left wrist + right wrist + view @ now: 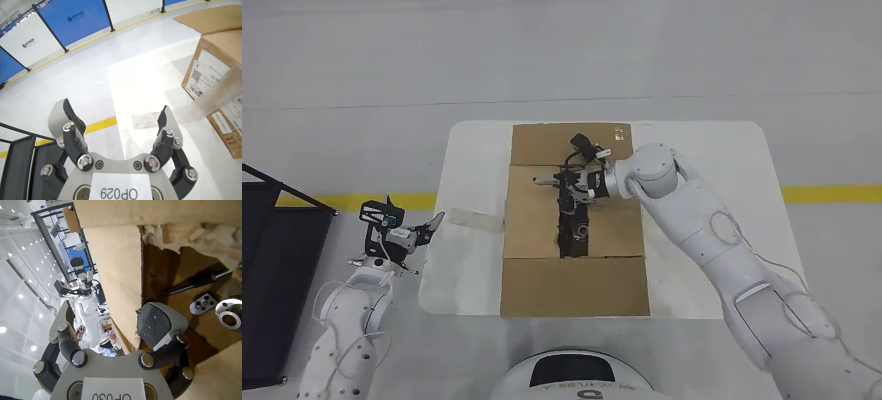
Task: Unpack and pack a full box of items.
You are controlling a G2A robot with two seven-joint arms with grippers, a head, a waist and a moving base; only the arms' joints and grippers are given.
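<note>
The brown corrugated cardboard box (577,285) sits mid-way across the white worktop (472,160) with its outer flaps folded flat. The right gripper (574,180) is at its opening, fingers (157,325) spread wide and holding nothing. One ribbed black finger is inside the box and the other outside, with a pale inner cardboard flap (117,266) standing between them. That flap is the likeliest trouble, I'd judge: its edge is ragged and the cardboard next to it is torn into soft, fluffy fibres, so a closing or lifting move could snag it and rip it further. The contents look hard and slick (a slender dark metal rod (196,282), a small flat perforated steel plate (203,304), a thick polished metal ring (229,317)), so a shallow pinch may slip. The left gripper (119,121) hangs off the worktop's edge, fingers likewise wide apart and empty. It is close to a limp translucent strip of packing tape (211,94) trailing from the box, which could cling to a finger if it is sticky.
</note>
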